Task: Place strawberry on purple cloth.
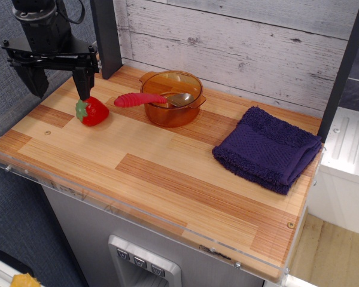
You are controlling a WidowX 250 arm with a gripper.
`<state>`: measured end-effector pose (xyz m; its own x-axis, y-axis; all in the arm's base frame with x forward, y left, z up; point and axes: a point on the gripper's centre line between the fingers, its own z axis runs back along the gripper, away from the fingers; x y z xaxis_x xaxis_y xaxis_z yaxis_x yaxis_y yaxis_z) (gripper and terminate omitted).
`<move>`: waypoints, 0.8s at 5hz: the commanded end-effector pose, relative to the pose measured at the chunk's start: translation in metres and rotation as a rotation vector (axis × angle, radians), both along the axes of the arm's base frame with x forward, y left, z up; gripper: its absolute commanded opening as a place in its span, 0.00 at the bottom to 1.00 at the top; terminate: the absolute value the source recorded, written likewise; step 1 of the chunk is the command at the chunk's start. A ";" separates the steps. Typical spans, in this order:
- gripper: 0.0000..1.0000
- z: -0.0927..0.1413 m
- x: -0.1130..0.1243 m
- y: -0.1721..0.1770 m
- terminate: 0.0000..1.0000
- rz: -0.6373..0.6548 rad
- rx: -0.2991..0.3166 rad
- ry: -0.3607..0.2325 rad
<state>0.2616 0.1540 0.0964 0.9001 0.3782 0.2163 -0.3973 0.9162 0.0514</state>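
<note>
The strawberry (94, 111), glossy red with a green cap on its left side, lies on the wooden tabletop (167, 173) near the far left corner. My gripper (58, 85) hangs just above and behind it, jaws spread wide and empty. The right fingertip (82, 88) is directly over the strawberry's top, while the left one is off to the left past the table edge. The purple cloth (267, 148), a thick folded terry towel, rests on the right side of the table, far from the gripper.
An orange transparent bowl (172, 98) stands at the back centre, between strawberry and cloth. A spoon with a pink-red handle (140, 99) lies in it, sticking out toward the strawberry. A wooden plank wall (245, 48) closes the back, with a dark post (106, 36) beside the gripper.
</note>
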 end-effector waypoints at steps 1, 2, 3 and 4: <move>1.00 0.000 0.000 0.000 0.00 0.000 0.000 0.000; 1.00 0.007 0.012 0.008 0.00 -0.254 0.083 0.149; 1.00 0.013 0.017 0.015 0.00 -0.478 0.144 0.152; 1.00 0.012 0.023 0.023 0.00 -0.680 0.232 0.189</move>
